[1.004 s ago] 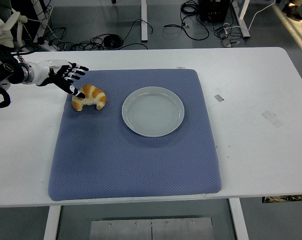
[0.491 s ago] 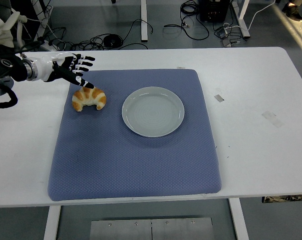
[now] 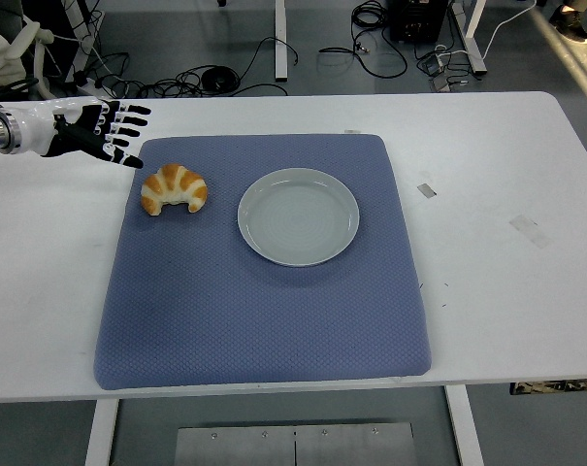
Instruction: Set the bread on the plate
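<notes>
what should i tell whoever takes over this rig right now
Left hand: open, fingers spread, holding nothing, over the white table just off the blue mat's far left corner, apart from the bread.
Right hand: not in view.
Bread: a croissant lying on the mat, left of the plate, not touching it.
Plate: empty, around the middle of the mat.
Done: nothing yet.
Left: grasp the bread, carry it right, set it on the plate.

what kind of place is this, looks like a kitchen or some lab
Most likely a robotics lab or workshop, not a kitchen. Loose cables lie across the bare floor behind the white table, and a croissant and an empty plate sit staged on a blue mat near the robot's left hand.
</notes>
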`<state>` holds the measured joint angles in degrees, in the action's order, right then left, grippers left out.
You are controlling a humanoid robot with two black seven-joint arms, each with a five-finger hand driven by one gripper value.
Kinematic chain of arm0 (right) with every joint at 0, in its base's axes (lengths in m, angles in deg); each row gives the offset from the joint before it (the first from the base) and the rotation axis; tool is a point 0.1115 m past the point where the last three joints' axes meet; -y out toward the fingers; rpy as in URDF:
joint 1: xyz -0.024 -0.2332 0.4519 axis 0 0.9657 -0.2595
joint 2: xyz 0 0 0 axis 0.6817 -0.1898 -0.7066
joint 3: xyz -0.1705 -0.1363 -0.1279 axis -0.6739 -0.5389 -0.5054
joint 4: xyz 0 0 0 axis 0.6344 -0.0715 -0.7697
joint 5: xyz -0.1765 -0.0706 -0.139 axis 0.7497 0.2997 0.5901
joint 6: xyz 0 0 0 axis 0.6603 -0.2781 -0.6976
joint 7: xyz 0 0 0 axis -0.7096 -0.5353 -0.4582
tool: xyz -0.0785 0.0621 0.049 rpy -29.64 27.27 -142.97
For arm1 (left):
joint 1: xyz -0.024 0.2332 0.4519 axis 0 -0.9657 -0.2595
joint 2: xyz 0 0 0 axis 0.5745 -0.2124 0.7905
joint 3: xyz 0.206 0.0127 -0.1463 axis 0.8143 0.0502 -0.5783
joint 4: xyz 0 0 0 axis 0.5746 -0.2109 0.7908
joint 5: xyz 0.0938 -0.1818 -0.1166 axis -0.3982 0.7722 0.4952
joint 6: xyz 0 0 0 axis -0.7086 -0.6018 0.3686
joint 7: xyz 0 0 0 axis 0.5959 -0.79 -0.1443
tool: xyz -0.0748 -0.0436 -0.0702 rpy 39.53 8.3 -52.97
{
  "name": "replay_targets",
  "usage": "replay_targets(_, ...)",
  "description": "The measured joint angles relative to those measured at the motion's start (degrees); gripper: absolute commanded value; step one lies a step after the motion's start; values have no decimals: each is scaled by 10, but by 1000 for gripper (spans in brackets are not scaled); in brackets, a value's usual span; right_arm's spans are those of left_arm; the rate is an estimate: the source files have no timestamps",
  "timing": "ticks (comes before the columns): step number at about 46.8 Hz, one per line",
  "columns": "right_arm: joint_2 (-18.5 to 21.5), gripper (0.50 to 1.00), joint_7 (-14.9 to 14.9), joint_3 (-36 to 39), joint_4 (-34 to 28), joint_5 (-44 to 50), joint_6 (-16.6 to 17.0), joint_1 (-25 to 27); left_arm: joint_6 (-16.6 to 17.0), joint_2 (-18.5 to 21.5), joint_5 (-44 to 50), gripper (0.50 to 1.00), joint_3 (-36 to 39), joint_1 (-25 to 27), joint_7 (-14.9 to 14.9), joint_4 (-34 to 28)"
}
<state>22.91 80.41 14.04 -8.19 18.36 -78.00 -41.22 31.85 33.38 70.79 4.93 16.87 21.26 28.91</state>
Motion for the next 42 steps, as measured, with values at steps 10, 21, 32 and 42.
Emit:
replay_targets(10,0,1000,0,0,0,0,0,0,-1,-10,-4,986,-8,0,7,4)
replay_targets(21,0,1000,0,0,0,0,0,0,22,-29,-2,986,-7,-12,6,0)
replay_targets(32,0,1000,0,0,0,0,0,0,72,-37,-14,984,2,-15,6,3)
replay_targets(42,0,1000,0,0,0,0,0,0,101,-49,-18,984,17,-14,7,3)
